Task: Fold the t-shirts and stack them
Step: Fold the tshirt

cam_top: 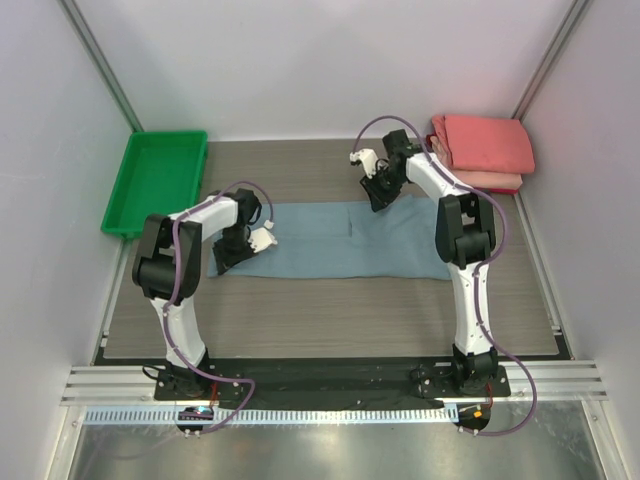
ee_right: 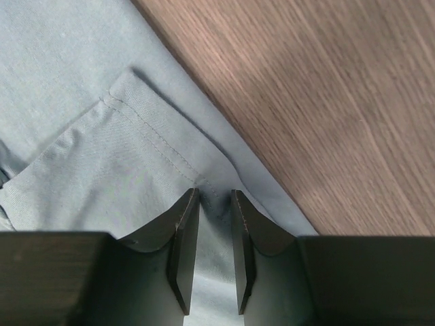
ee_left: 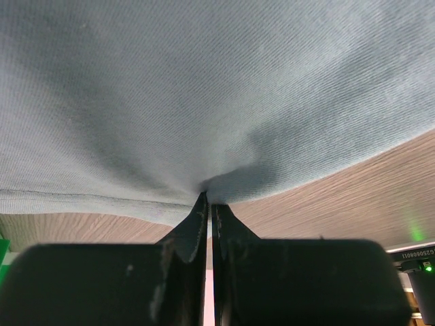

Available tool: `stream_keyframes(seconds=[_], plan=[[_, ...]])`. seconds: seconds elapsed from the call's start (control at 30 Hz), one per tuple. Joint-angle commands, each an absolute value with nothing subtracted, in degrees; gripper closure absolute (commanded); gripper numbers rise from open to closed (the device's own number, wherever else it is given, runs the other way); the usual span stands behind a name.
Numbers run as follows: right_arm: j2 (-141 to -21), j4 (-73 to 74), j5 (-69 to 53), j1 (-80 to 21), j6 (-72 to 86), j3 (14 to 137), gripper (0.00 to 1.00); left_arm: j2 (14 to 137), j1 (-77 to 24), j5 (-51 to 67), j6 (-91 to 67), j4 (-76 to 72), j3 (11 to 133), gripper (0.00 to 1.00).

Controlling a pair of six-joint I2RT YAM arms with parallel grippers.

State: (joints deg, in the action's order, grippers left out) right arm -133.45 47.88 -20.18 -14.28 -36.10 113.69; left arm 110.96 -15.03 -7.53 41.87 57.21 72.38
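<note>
A dusty blue-grey t-shirt (cam_top: 340,240) lies across the middle of the table, folded into a long strip. My left gripper (cam_top: 233,252) is at its left end. In the left wrist view it (ee_left: 209,198) is shut on a puckered pinch of the blue-grey cloth (ee_left: 217,95) near a hem. My right gripper (cam_top: 379,203) is at the strip's far edge. In the right wrist view it (ee_right: 214,195) rests on the cloth (ee_right: 88,156) beside a stitched hem, jaws a narrow gap apart with cloth lying between them. Folded coral-red t-shirts (cam_top: 483,148) are stacked at the back right.
A green plastic tray (cam_top: 155,180) stands at the back left corner. White walls close in the table on three sides. Bare wood table (cam_top: 330,315) shows in front of the shirt and beside the far edge (ee_right: 326,102).
</note>
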Motion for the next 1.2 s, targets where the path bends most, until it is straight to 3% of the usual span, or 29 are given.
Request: stream_keyframes(seconds=[0.0, 0.17, 0.43, 0.57, 0.9, 1.17], plan=[[-133.77, 49.3, -20.04, -14.77, -36.91, 116.1, 0.69, 112.15, -15.47, -3.78, 40.61, 56.87, 73.83, 1.0], [-133.33, 49.05, -19.95, -14.85, -37.09, 116.1, 0.79, 112.41, -15.64, -3.52, 40.25, 57.04, 74.09, 1.0], [-125.08, 38.42, -17.76, -16.43, -38.49, 109.53, 0.8, 112.15, -15.65, -3.52, 40.17, 56.95, 73.65, 1.0], [-125.51, 37.44, -16.09, -17.14, -37.53, 108.9, 0.64, 111.89, -15.73, -3.43, 40.17, 57.39, 73.83, 1.0], [-111.55, 27.69, -11.78, -17.05, -32.17, 99.59, 0.56, 107.4, -16.35, -3.25, 42.36, 59.59, 69.26, 1.0], [-113.72, 29.09, -9.57, -16.79, -32.96, 95.36, 0.57, 105.82, -17.66, -2.64, 42.71, 60.65, 64.78, 1.0]])
